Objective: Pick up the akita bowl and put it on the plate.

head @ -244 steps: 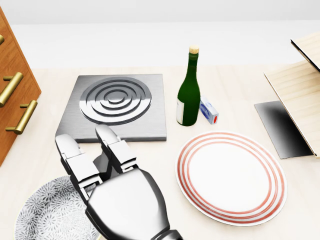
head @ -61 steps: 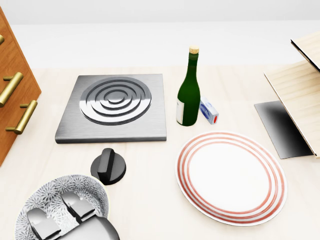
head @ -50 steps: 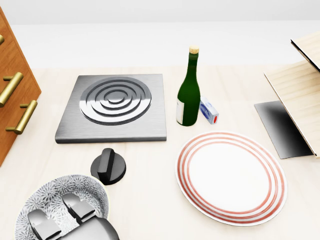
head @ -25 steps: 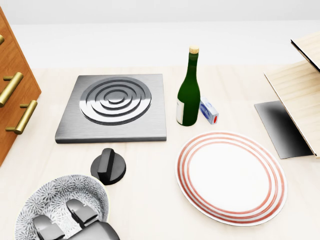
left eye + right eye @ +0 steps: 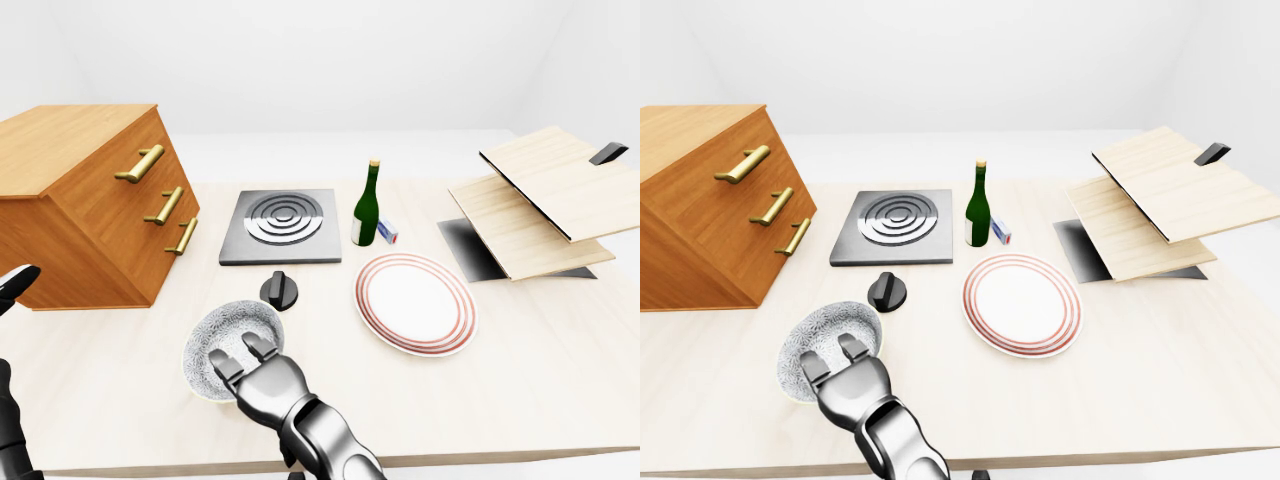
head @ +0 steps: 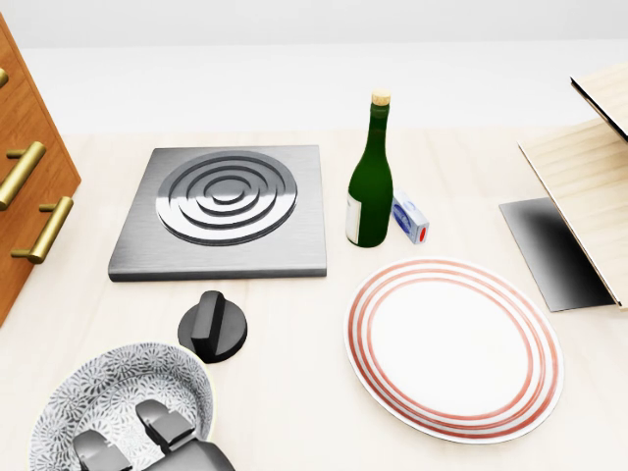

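While one robot hand (image 5: 262, 385) overlaps one bowl (image 5: 222, 327), one plate (image 5: 415, 302) lies apart.

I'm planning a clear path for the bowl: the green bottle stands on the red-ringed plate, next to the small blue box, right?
Not quite. The green bottle stands on the table, just above the red-ringed plate in the head view, not on it. It is indeed next to the small blue box.

Sim kitchen setup: hob plate (image 6: 228, 211), stove knob (image 6: 213, 329), wine bottle (image 6: 371, 177), striped dinner plate (image 6: 453, 348), patterned bowl (image 6: 108, 383) & wooden drawer unit (image 5: 90, 205) on pale tabletop (image 6: 294, 392).
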